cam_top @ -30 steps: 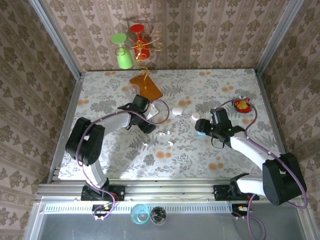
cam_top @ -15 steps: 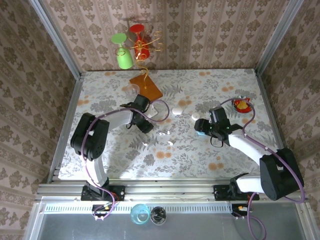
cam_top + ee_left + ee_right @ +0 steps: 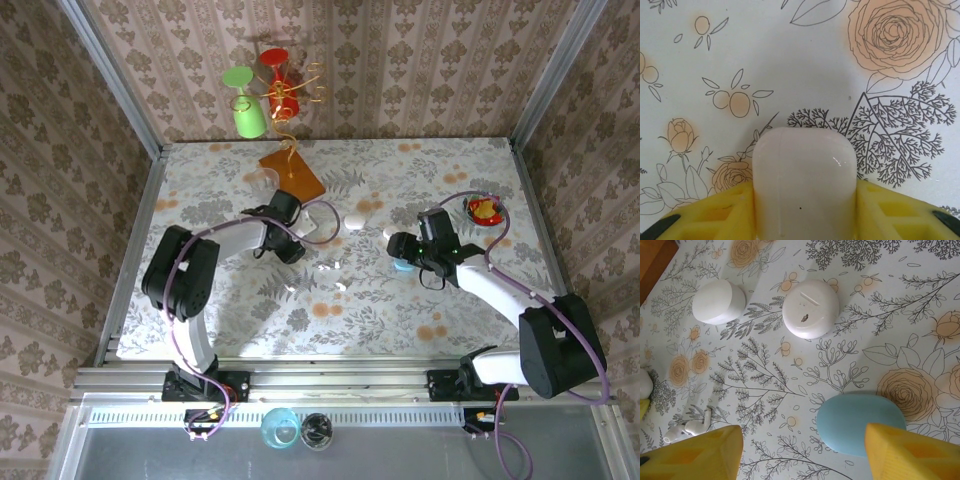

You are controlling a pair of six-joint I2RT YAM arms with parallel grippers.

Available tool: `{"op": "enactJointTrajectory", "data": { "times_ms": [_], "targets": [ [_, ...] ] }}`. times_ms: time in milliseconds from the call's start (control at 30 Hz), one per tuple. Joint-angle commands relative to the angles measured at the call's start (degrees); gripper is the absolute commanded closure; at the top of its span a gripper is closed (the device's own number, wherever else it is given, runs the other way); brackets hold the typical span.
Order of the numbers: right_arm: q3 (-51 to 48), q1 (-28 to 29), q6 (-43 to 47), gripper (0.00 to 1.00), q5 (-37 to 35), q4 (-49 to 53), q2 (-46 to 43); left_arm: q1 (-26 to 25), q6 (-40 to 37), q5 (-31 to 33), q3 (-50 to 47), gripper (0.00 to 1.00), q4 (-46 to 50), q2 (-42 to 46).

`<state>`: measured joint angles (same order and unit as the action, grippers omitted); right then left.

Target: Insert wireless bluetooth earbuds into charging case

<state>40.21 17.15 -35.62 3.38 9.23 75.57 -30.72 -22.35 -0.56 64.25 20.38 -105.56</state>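
Your right pincer (image 3: 402,250) has slid a little toward the far left corner over the last second. It still hangs over the blue case (image 3: 860,424). Its yellow fingers (image 3: 695,455) stand wide apart, and the blue case lies flat on the tabletop (image 3: 450,170) between them, nearer the right finger and touched by neither. Your left pincer (image 3: 805,212) has hardly moved at the tip; its fingers have drawn together. It is clamped on the white case (image 3: 804,170), squeezing it from both sides just above the tabletop, and the lid looks closed. The earbuds (image 3: 689,428) are where they were, lying loose near the middle of the tabletop between your two pincers and closer to the left one. None of them is in a case. The round white case (image 3: 810,308) and the smaller white case (image 3: 719,301) beside it sit apart toward the far edge, untouched. So the shift reads as your right arm heading for the round white case rather than for an earbud, and the insertion itself has not begun. Centre the round white case between the fingers before you close, or the nearer finger may push it aside. You will also need a lid open before any earbud can go in.
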Motion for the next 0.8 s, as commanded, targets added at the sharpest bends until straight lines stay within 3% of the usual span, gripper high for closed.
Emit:
{"op": "enactJointTrajectory", "data": {
  "times_ms": [0,367,667,767],
  "targets": [
    [1.17,0.16,1.85,0.34,0.01,-0.05,0.24,0.15,-1.81,3.68,-3.53,0.58,-3.57,3.4],
    [1.06,0.25,8.78,0.34,12.19,-5.52,-2.56,-2.41,-7.44,1.68,-10.21,0.62,-11.84,16.2],
    [8.63,0.84,10.63,0.33,35.02,-2.26,2.93,-6.71,-21.2,-14.3,-22.61,0.63,-26.53,27.97],
    [10.0,2.49,10.56,0.33,39.79,-2.73,5.92,-9.08,-24.68,-14.91,-22.94,0.62,-26.11,28.52]
  ]
}}
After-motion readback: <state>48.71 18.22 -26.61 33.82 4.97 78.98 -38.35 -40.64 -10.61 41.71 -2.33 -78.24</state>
